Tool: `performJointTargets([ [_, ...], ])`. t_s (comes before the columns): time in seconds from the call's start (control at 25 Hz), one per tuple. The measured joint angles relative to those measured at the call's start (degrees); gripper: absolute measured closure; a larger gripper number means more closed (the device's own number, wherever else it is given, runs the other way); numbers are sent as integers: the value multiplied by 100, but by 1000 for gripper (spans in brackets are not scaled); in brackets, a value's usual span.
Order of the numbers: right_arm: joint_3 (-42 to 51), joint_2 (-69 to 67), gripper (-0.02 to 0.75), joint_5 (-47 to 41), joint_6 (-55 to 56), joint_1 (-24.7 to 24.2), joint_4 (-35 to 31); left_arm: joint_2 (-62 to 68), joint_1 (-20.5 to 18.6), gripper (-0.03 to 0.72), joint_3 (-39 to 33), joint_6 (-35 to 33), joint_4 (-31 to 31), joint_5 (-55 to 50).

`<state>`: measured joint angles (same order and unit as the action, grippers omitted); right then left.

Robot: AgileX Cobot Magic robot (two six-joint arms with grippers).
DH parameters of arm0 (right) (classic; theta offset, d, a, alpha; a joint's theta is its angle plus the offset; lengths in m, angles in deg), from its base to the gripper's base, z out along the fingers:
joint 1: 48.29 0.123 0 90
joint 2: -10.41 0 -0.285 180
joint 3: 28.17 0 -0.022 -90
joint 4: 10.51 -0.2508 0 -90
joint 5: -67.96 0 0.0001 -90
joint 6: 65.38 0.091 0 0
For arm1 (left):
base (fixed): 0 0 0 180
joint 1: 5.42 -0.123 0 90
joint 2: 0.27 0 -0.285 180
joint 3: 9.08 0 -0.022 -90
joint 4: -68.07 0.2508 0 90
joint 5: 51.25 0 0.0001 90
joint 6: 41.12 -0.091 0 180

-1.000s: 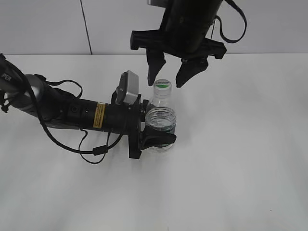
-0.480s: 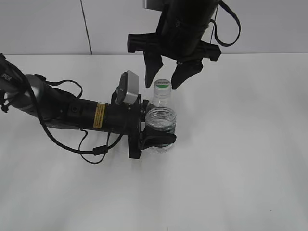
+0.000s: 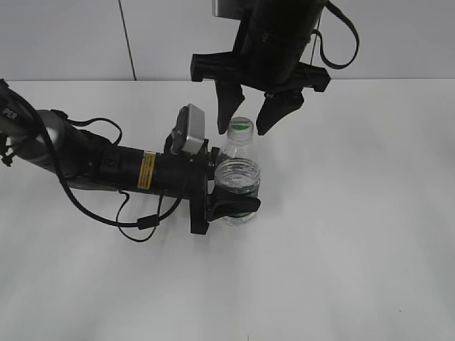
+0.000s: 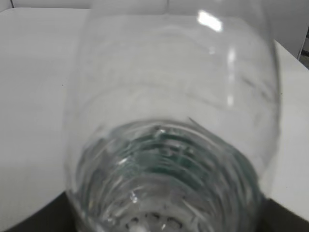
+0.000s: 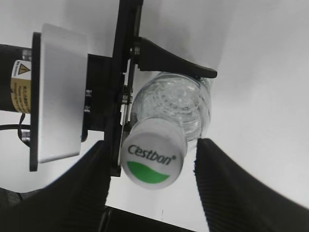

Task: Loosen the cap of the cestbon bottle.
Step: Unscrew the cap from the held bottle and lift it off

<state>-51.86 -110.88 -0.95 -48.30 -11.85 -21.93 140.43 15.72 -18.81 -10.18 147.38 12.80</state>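
We held the cestbon bottle [image 3: 237, 186] upright on the table, left gripper [image 3: 226, 206] clamped around its body; our right gripper [image 3: 249, 122] hung spread directly above, fingers flanking the cap [image 5: 153, 158].

The exterior view looks down at a slant from 6 o'clock. The left wrist view presses close against the bottle [image 4: 169, 145]. The right wrist view looks down on its cap [image 5: 152, 158].
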Motion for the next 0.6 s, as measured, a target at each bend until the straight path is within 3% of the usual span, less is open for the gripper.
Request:
performJointTargets([
  [0.6, 0, 0, 372, 132, -64, 0, 6, 0, 0, 286, 0, 0, 0, 0],
])
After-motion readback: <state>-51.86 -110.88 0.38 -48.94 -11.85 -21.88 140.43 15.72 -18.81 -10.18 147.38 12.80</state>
